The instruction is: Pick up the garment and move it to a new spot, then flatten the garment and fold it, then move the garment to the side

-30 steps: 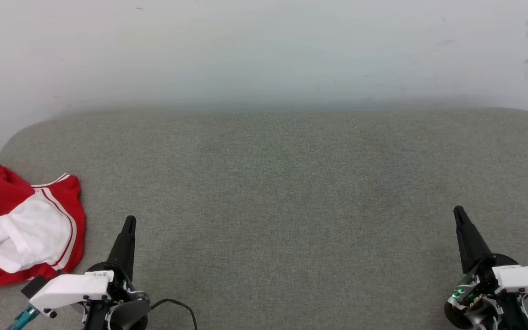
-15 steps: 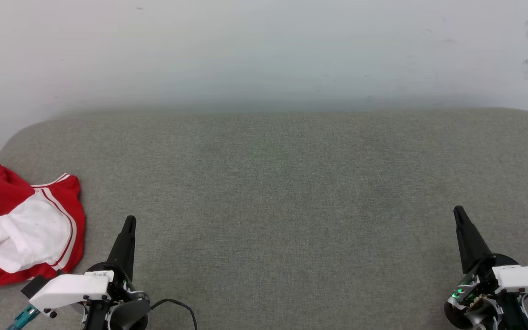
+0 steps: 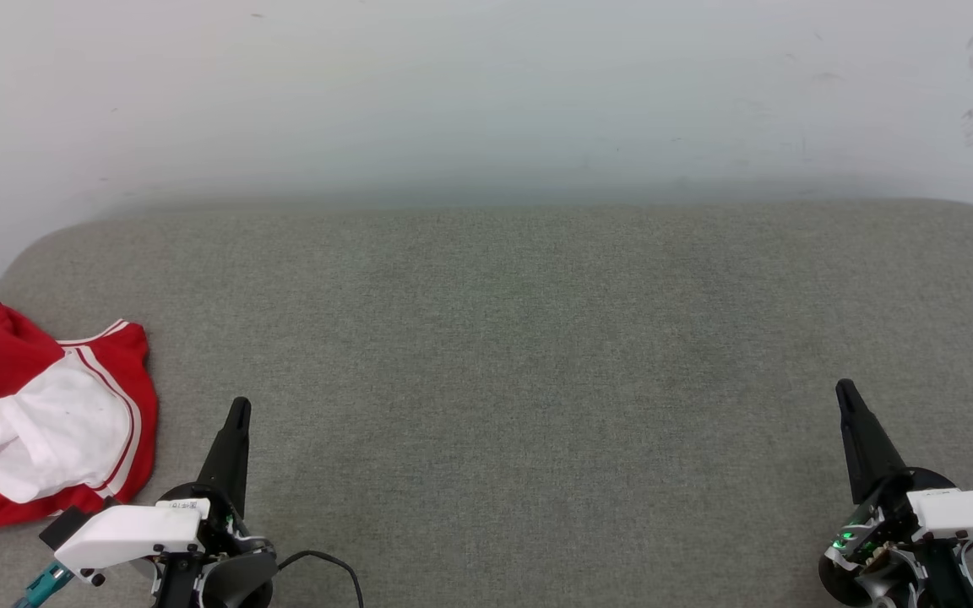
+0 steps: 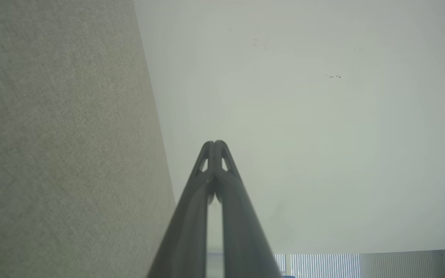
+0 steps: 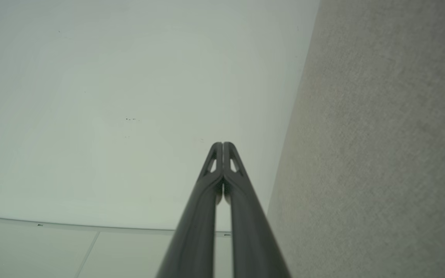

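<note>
The grey bench (image 3: 520, 338) is wide and soft-looking, with round corners at the back. Its back edge runs along a pale wall (image 3: 486, 101). Most of the bench top is bare, so there is lots of open room in the middle and on the right.

The garment (image 3: 47, 422) lies in a crumpled heap at the far left edge of the bench, close to the front. It is red, with a white part on top and red and white stripes along a curved edge. Its left side runs to the edge of the head view.

The left pincer (image 3: 238, 411) points toward the wall, near the right side of the garment but not touching it. In the left wrist view, the left pincer (image 4: 214, 144) has its 2 dark fingers pressed together at the tips, with nothing between them.

The right pincer (image 3: 846, 391) is well apart from the garment, near the front right of the bench. In the right wrist view, the right pincer (image 5: 222, 144) is closed tight too and holds nothing.
</note>
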Robot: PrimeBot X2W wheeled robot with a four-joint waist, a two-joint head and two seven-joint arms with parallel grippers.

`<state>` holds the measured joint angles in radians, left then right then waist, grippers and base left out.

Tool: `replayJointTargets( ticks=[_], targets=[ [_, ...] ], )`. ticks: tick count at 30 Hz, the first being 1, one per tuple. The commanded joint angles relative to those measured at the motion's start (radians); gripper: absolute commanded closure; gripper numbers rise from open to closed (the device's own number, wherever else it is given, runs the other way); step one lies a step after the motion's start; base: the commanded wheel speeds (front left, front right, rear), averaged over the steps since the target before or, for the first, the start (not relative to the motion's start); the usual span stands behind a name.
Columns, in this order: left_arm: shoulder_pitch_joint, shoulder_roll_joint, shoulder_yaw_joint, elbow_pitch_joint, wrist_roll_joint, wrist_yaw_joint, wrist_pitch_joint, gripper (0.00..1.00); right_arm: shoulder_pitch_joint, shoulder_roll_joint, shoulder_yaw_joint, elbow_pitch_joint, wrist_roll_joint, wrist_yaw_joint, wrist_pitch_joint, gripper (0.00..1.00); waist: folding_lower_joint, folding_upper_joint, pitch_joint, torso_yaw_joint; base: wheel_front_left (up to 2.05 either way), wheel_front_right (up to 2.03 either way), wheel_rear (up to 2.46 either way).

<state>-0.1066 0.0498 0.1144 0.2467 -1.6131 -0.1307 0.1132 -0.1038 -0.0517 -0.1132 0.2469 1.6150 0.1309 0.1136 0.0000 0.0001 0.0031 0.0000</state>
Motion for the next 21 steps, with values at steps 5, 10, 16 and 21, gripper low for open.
replayJointTargets(
  ticks=[5, 10, 16, 21],
  targets=[
    [-0.006, -0.001, 0.002, -0.003, 0.0, -0.002, 0.004, 1.0, -0.013, 0.002, 0.0, 0.001, -0.004, 0.0, -0.001, 1.0, 0.0, -0.0001, 0.0, 0.0, 0.0, 0.0, 0.0],
    [0.014, -0.002, -0.013, 0.011, 0.001, 0.0, -0.01, 0.0, 0.02, 0.001, 0.005, 0.008, -0.001, 0.0, -0.008, 0.0, 0.0, -0.0001, 0.0, 0.0, 0.0, 0.0, 0.0],
    [0.018, -0.001, -0.048, -0.025, -0.005, 0.0, -0.039, 0.0, 0.035, 0.001, 0.025, -0.032, -0.007, 0.0, -0.039, 0.0, 0.0, -0.0001, 0.0, 0.001, 0.0, 0.0, 0.0],
    [0.023, -0.001, -0.072, -0.063, -0.008, 0.0, -0.061, 0.0, 0.048, 0.001, 0.039, -0.067, -0.014, 0.0, -0.064, 0.0, 0.0, -0.0001, 0.0, 0.002, 0.0, 0.0, 0.0]
  ],
)
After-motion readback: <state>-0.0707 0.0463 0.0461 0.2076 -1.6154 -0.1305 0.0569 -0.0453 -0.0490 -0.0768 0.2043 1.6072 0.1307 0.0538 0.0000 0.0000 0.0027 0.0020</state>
